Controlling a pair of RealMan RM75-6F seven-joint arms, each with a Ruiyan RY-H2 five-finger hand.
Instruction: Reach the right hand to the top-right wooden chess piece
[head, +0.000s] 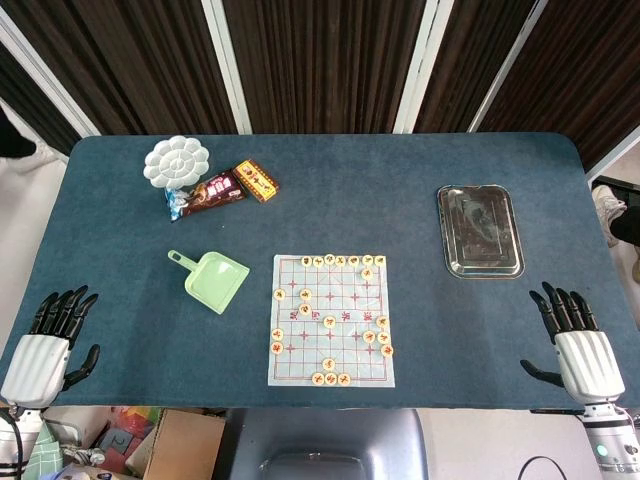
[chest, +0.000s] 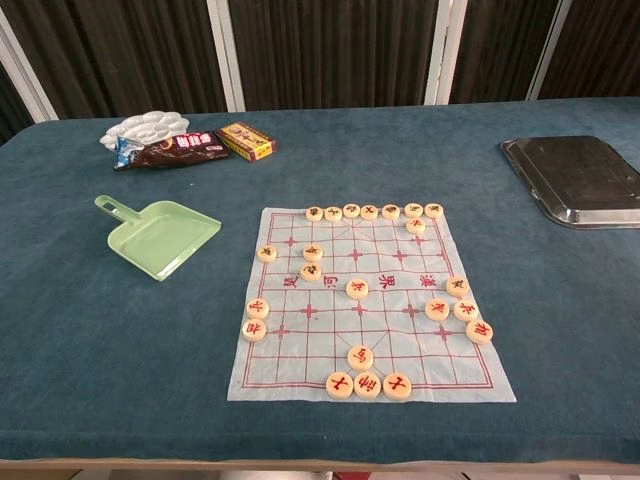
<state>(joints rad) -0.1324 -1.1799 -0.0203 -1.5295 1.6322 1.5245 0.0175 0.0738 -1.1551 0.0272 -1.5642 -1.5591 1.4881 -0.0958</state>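
Left hand (head: 45, 350): black fingers spread, empty, raised above near-left table edge; idle.

Pale green plastic dustpan (head: 213, 280) left of board, well clear of any reach path.

White cloth chess board with red grid (head: 331, 320) at table centre. Target, round wooden chess piece at top-right corner (head: 380, 260), ends far row; neighbour piece just beside and below it.

Right hand (head: 578, 345): fingers apart, holding nothing, at near-right edge, well apart from target. Reach not yet begun. Next move, judged: travel forward and leftward, passing near side of rectangular steel tray (head: 480, 230).
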